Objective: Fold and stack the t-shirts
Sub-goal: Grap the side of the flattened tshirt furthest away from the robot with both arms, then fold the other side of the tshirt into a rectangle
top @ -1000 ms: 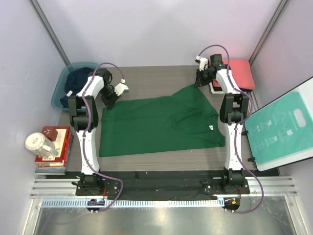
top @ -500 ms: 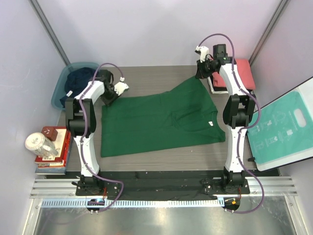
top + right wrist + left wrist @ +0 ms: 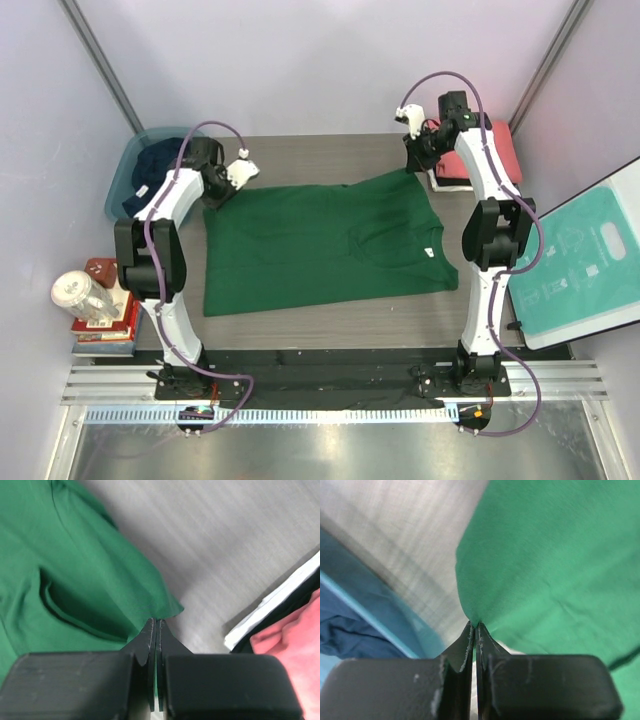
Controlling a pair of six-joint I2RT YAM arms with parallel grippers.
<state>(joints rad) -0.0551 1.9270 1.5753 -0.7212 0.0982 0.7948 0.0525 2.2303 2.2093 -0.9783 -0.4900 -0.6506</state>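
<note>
The dark green t-shirt [image 3: 320, 245] lies spread on the table with its far edge held up off it. My left gripper [image 3: 213, 192] is shut on its far left corner, seen pinched between the fingers in the left wrist view [image 3: 474, 626]. My right gripper [image 3: 415, 165] is shut on its far right corner, seen pinched in the right wrist view [image 3: 156, 622]. A navy t-shirt [image 3: 160, 165] sits in the teal tub [image 3: 122, 185] at far left. Folded coral-red [image 3: 495, 150], black and white t-shirts are stacked at far right, also in the right wrist view [image 3: 290, 630].
A teal-and-white instruction board [image 3: 575, 265] leans at the right edge. A stack of books with a jar [image 3: 95, 298] stands at the left, off the table. The tub's rim [image 3: 375, 625] is just left of my left gripper.
Both grippers have lifted the shirt's far edge up off the table. The far edge now hangs raised between the grippers.
</note>
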